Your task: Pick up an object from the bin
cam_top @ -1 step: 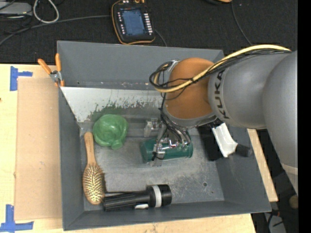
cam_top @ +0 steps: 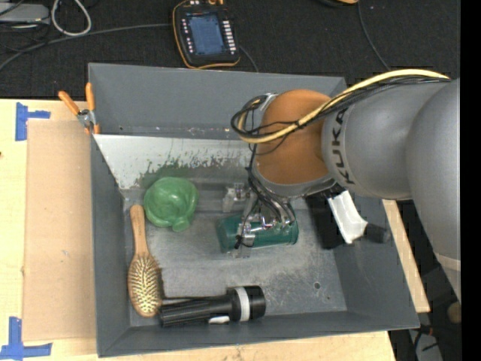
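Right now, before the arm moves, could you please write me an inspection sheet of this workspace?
Surface: grey metal bin, speckled floor, green scuffs on the back wall.
Job's things: dark teal block at mid-bin, under the gripper.
Clutter: green crumpled lump and wooden hairbrush at left, black cylinder with a white band in front, black-and-white item at right.
Grippers: gripper low over the teal block; contact unclear.
Cables: yellow and black cables run along the arm to the wrist.
Surroundings: control pendant behind the bin.
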Available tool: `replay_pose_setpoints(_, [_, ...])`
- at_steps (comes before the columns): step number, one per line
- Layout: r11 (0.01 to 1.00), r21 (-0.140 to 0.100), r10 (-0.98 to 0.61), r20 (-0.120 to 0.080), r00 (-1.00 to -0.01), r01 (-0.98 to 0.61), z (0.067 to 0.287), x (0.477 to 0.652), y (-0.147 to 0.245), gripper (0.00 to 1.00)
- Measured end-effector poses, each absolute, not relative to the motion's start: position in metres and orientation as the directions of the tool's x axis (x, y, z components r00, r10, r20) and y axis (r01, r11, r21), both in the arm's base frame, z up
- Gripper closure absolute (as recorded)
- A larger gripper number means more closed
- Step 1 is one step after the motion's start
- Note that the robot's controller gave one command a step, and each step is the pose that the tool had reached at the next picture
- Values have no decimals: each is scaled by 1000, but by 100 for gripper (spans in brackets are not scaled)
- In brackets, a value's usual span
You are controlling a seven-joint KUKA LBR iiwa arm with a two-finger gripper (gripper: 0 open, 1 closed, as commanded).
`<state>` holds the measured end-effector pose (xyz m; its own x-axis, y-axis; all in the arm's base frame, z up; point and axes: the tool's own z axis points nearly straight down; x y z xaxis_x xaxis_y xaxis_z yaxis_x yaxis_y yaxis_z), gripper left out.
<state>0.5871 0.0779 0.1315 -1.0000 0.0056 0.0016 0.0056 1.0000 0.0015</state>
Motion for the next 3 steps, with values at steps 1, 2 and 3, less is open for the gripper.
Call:
replay_pose_setpoints(1, [998, 1, -61, 6, -998, -61, 111, 575, 42, 0])
replay_pose_setpoints(2, [989, 3, -149, 1, -989, -149, 95, 581, 33, 0])
replay_pose_setpoints(3, [997, 3, -77, 4, -997, -77, 113, 561, 32, 0])
